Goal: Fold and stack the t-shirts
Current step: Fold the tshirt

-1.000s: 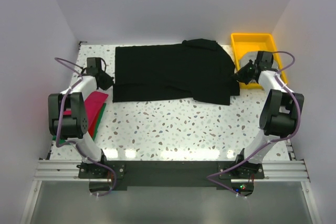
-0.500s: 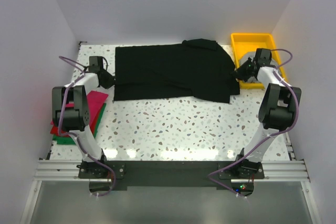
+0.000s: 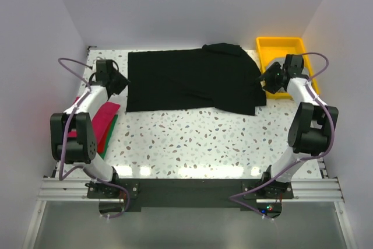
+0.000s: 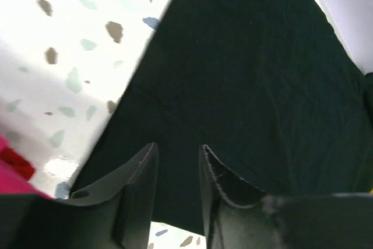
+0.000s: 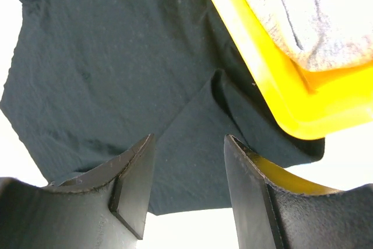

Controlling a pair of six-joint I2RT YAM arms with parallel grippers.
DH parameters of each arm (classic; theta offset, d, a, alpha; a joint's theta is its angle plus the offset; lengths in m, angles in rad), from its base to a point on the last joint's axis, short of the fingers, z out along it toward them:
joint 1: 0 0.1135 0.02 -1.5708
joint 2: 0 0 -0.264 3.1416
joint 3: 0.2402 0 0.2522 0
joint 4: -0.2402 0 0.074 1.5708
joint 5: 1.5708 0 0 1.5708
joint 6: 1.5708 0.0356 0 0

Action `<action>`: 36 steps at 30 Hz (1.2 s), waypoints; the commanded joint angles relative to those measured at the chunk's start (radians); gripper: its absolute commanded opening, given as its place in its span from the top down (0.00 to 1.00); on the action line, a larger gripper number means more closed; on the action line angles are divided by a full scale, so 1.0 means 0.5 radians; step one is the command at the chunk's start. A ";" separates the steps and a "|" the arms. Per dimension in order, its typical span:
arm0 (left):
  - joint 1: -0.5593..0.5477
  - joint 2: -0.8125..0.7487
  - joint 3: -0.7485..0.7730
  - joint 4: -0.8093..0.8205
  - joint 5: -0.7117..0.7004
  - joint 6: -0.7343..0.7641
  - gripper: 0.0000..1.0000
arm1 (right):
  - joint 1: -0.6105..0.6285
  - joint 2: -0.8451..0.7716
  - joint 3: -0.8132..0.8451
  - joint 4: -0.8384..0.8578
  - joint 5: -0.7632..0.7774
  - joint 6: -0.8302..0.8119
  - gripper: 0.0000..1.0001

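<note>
The yellow tray holds 1 grey t-shirt; left gripper and right gripper gape.

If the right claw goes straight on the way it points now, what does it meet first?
Most likely the black t-shirt, at its raised fold next to the yellow tray; the open right claw frames that cloth. Depth is unclear.

It looks like a robot lab cell. Plain white walls close in beyond and beside the jaws. Behind the jaws, past the speckled tabletop, both arms are bolted to an aluminium rail, and purple cables loop loose.
</note>
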 commanded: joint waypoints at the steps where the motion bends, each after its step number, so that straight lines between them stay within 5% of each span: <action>1: -0.175 0.083 0.046 0.094 -0.037 -0.045 0.63 | 0.014 -0.105 -0.055 0.089 0.093 -0.032 0.46; 9: -0.333 0.307 -0.040 0.092 -0.154 -0.189 0.80 | 0.029 -0.040 -0.174 0.194 0.118 -0.002 0.44; 23: -0.363 0.308 -0.356 -0.086 -0.427 -0.404 0.79 | 0.026 0.025 -0.567 0.519 0.087 0.201 0.41; 36: -0.376 -0.072 -0.767 -0.157 -0.584 -0.385 0.76 | 0.026 -0.552 -0.929 0.323 0.154 0.109 0.40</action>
